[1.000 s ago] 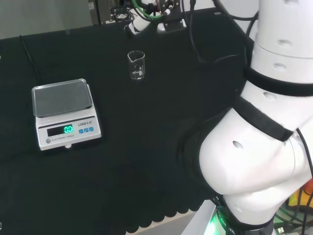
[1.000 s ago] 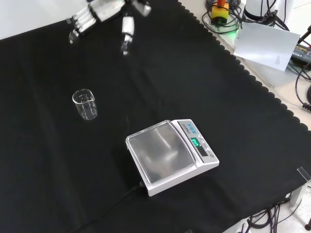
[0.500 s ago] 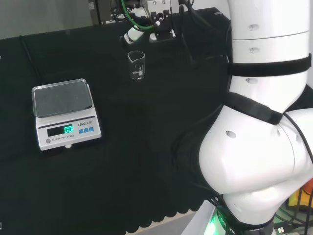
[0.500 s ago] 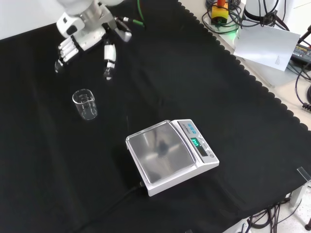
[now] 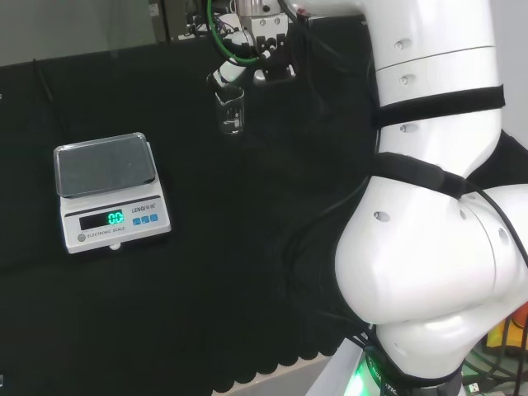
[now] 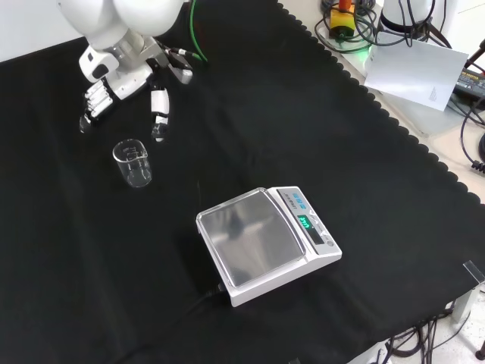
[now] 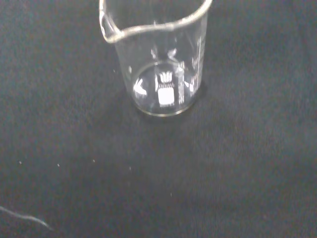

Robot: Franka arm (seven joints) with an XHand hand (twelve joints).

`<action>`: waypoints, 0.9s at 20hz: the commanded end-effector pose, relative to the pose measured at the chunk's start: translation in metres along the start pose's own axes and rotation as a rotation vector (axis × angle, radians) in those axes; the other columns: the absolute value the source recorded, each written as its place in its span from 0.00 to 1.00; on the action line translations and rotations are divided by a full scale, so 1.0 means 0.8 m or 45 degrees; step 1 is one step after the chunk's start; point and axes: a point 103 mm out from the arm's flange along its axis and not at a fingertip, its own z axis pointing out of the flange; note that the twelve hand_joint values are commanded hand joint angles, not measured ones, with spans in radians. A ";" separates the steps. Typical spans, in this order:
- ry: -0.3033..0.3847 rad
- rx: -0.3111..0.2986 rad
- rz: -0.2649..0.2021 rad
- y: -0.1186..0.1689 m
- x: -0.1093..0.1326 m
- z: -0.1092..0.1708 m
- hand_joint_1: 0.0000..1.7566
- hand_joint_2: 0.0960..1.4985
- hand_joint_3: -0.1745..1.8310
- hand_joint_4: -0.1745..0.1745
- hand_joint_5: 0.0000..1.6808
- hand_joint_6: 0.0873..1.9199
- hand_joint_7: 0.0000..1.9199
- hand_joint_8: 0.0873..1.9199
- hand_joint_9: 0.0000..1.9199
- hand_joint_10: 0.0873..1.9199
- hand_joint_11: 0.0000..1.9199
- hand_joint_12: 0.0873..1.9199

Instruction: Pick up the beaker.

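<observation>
Front view: hand point(image 6: 121, 80) now just above the glass beaker point(image 6: 132, 162) and slightly beyond it, fingers point(image 6: 93, 102) on one side and thumb point(image 6: 159, 114) on the other, spread and fairly straight, nothing held. Lower and nearer the beaker than a second ago, when up at the cloth's far edge; half a second ago already partway down. Beaker itself unmoved, upright on the black cloth point(image 6: 250, 98), looking empty, well apart from the electronic scale point(image 6: 265, 243) nearer the camera.

Head view: beaker point(image 5: 232, 110) upright to the right of the scale point(image 5: 107, 190) and farther off, part of the hand point(image 5: 235, 66) right behind its rim. No contact visible yet.

Wrist view: beaker point(image 7: 158, 59) large and close, base clear, spout turned aside.

Meaning for the task, as a judgement: approach nearly done, grasp not begun. Remaining: lower so fingers and thumb straddle the wall, then close and lift. Risk: nudging the light glass over on the way in.
</observation>
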 end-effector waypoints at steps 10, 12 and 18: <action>-0.027 0.071 -0.023 0.013 0.017 0.042 0.28 0.43 0.17 0.53 0.00 0.00 0.00 0.20 0.04 0.44 0.00 0.75; -0.041 0.079 -0.018 0.018 0.017 0.046 0.28 0.43 0.17 0.53 0.00 0.00 0.00 0.20 0.04 0.44 0.00 0.75; -0.066 0.113 -0.007 0.039 0.010 0.063 0.28 0.43 0.17 0.54 0.00 0.00 0.00 0.20 0.04 0.44 0.00 0.75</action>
